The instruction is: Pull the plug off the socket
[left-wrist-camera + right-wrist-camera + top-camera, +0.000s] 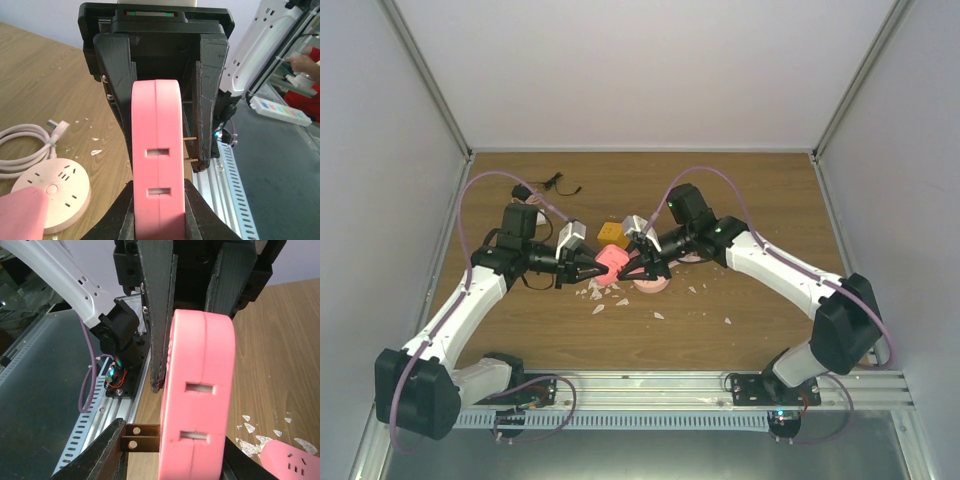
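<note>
Socket, pink, two slots along its seamed edge, clenched by left end effector and right end effector

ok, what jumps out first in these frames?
The bright pink socket, mid-table, where the left gripper and right gripper meet on it. In the left wrist view, two brass prongs stick out of its side toward a gripper finger. Nearby, white crumbs litter the table.

top external: high at the near edge, looking down on the desk
left wrist: close, facing the right arm
right wrist: close, facing the left arm
shared: pink socket, all three
</note>
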